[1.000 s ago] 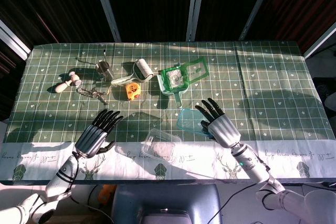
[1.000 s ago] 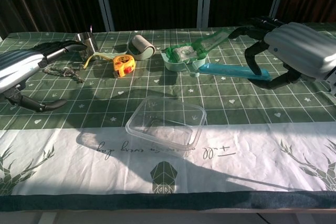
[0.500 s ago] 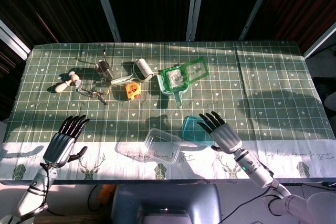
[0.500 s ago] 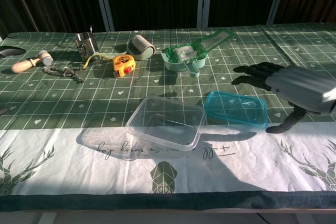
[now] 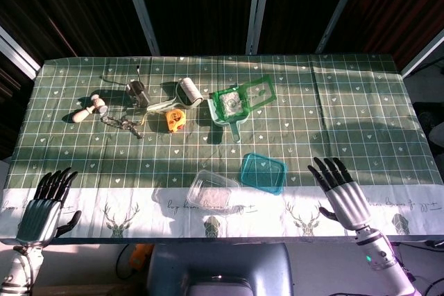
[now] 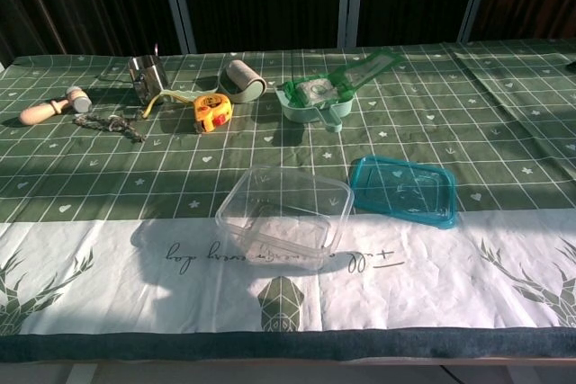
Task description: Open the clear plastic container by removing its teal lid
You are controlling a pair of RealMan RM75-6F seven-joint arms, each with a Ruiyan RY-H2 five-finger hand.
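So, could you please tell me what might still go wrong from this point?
The clear plastic container sits open near the table's front edge, so a hand reaching back in could push it off. The teal lid lies close beside it and might get knocked. Both the left hand and right hand hover open at that front edge.

Silver-backed left hand (image 5: pixel 43 207) and right hand (image 5: pixel 343 194), black fingers.

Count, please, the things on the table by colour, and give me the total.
Teal: 1, the lid
Clear: 1, the plastic container
Green: 1, the dustpan-like tray
Yellow: 1, the tape measure
White-grey: 1, the roll
Metal: 2, the cup and the chain
Wood: 1, the mallet
Total: 8
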